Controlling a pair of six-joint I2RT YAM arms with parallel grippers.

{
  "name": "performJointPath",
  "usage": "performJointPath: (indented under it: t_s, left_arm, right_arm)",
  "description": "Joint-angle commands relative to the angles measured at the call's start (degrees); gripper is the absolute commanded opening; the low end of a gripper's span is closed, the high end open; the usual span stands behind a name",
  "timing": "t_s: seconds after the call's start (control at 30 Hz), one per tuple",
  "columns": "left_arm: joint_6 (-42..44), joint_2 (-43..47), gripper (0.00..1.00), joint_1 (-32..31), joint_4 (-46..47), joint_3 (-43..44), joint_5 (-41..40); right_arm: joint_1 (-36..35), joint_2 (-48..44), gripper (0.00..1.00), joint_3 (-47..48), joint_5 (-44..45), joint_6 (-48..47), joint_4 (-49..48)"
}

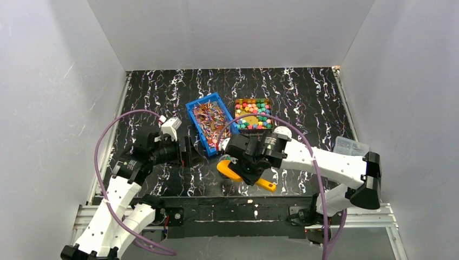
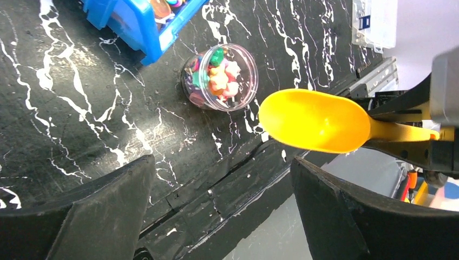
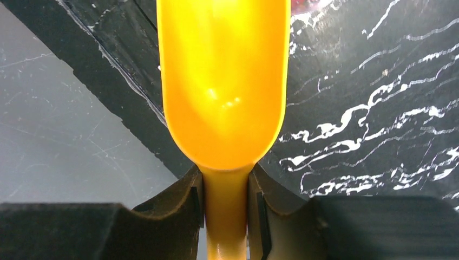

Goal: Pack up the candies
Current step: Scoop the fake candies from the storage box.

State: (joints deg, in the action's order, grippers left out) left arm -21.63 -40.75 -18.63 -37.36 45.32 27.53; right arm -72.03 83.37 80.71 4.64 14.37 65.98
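Right gripper (image 3: 225, 190) is clamped tight on the handle of a yellow scoop (image 3: 222, 81). In the right wrist view both dark fingers (image 3: 178, 211) pinch the neck at the bottom middle of the frame, and the bowl runs straight up to the top edge. From the top camera that gripper (image 1: 246, 162) sits low in the centre, with the scoop (image 1: 265, 184) poking out toward the lower right. Left gripper (image 2: 224, 216) is spread wide and has nothing in it, one finger in each bottom corner of its own view. From the top it (image 1: 189, 151) sits left of centre. Most of the candies (image 1: 253, 114) are piled in a tray (image 1: 252, 101) in the upper middle of the top view, just to the right of a blue bin (image 1: 193, 108) full of brownish stuff I can't make out. A few more candies (image 2: 219, 76) sit in a clear round cup (image 2: 246, 89) in the upper middle of the left wrist frame. It stands on the black marbled table (image 2: 81, 108), with the scoop bowl (image 2: 314, 120) just to its lower right and not touching it. A clear box (image 1: 351, 145) sits at the right edge.
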Motion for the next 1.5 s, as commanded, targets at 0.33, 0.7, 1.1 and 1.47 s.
performJointPath:
  t_s: [0.33, 0.7, 1.1, 1.47]
  left_arm:
    - [0.89, -4.95, 0.92, -2.47, 0.8, -0.67, 4.73]
    - [0.97, -7.47, 0.9, -2.46, 0.12, -0.33, 3.7]
    - [0.92, -9.24, 0.89, -2.46, -0.17, -0.15, 3.45]
    - [1.19, -7.78, 0.89, -2.46, 0.44, -0.14, 5.89]
  right_arm:
    - [-8.3, -11.02, 0.01, -10.92, 8.51, -13.66, -23.95]
    - [-10.11, -17.07, 0.01, -13.44, 11.71, -16.77, -28.53]
    - [-10.67, -24.76, 0.01, -17.31, 11.29, -16.7, -36.9]
    - [-10.61, -22.93, 0.01, -16.55, 15.47, -12.33, -28.7]
